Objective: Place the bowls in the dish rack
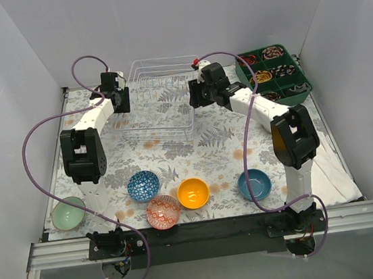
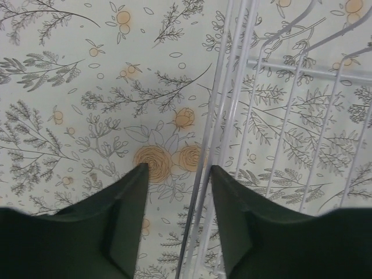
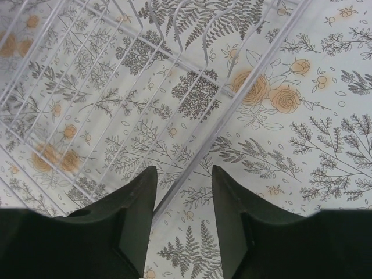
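Note:
The white wire dish rack point(image 1: 158, 101) stands at the back middle of the table with no bowls in it. My left gripper point(image 1: 121, 101) is open above its left rim, and the rim wires point(image 2: 224, 116) run between the fingers in the left wrist view point(image 2: 177, 171). My right gripper point(image 1: 197, 97) is open above the right rim, and a rim wire point(image 3: 232, 110) runs between its fingers point(image 3: 183, 171). Along the near edge lie the mint green bowl point(image 1: 68, 213), the blue-patterned bowl point(image 1: 143, 185), the red-and-white bowl point(image 1: 163, 212), the orange-yellow bowl point(image 1: 193, 193) and the plain blue bowl point(image 1: 255, 184). The cream bowl is mostly hidden under the right arm.
A dark green compartmented tray point(image 1: 301, 90) of small items stands at the back right, close to the right arm. A white cloth point(image 1: 334, 179) lies at the near right. A floral sheet point(image 1: 207, 144) covers the table. Grey walls close in the sides and back.

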{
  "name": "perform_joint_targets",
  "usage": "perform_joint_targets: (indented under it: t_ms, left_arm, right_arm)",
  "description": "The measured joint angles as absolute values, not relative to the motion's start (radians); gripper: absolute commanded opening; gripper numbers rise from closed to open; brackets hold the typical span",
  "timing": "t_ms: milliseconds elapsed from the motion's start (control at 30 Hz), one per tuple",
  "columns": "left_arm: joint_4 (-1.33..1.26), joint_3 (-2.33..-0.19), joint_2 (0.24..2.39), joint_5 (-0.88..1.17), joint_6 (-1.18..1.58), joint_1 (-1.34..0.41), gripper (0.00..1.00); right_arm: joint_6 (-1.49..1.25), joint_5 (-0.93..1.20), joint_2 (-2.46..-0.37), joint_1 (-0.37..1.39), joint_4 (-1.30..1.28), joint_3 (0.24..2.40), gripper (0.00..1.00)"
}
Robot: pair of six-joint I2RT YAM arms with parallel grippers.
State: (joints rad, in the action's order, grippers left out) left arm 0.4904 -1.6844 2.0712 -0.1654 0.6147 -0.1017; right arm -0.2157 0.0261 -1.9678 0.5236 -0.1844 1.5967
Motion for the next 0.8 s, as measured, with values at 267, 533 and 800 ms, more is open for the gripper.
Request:
perform_joint_targets:
  t_ms: [267,533,800]
  left_arm:
    - [0.510,-1.686,2.062,-0.070,0.643,-0.103,0.00]
    - [0.573,-1.675,2.021,-0.012,0.711,-0.119,0.00]
    - [0.628,-1.620,1.927,0.000,0.746,-0.158,0.00]
  right_arm:
    - [-0.267,-0.025,-1.991,0.537,-0.187,1.597,0.01]
    - [-0.257,-0.114,-1.996,0.523,-0.181,1.597,0.01]
    - [-0.186,-0.143,-1.937,0.525,-0.213,1.560,0.01]
